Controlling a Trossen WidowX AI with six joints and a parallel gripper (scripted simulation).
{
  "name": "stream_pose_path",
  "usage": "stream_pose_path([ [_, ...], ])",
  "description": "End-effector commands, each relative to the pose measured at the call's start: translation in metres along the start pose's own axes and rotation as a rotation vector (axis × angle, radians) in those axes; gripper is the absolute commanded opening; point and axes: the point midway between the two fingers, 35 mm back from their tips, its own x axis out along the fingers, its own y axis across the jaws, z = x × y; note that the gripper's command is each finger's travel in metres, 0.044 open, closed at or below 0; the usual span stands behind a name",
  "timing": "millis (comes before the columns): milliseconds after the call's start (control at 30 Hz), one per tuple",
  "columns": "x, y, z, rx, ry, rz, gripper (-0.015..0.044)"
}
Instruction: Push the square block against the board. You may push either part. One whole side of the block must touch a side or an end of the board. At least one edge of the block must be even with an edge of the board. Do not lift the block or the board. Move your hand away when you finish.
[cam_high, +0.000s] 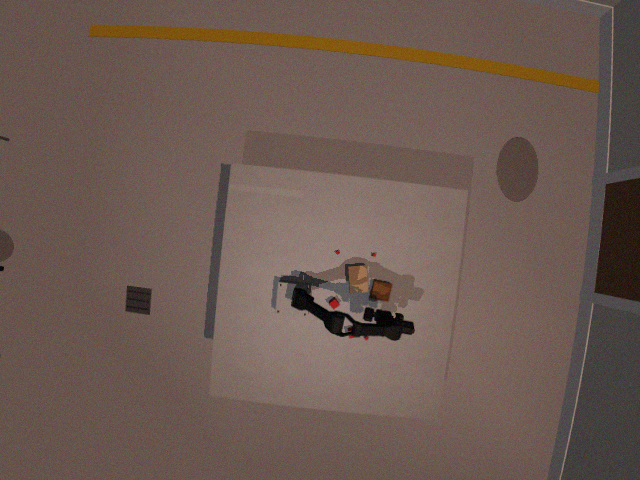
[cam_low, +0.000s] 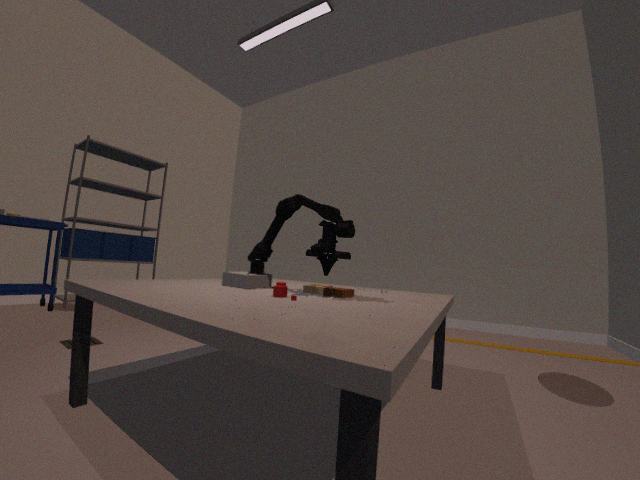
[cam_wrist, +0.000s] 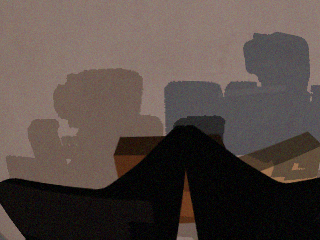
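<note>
The light tan board lies flat on the table. The darker brown square block lies right beside the board's end, touching or almost touching it. I cannot tell whether their edges are even. My gripper is shut and empty. It points down and hangs clear above the table, a little to the near side of the block. In the wrist view the black fingers hide part of the block.
A red cube stands near the arm's base, with a smaller red piece beside it. Two tiny red markers lie beyond the board. A metal shelf stands by the left wall.
</note>
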Motion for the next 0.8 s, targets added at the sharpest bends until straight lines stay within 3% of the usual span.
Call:
stream_pose_path([
  [0,-0.0361,0.0034,-0.0012,-0.001,0.0,0.031,0.0],
  [767,-0.0382,0.0032,-0.0012,-0.001,0.0,0.031,0.0],
])
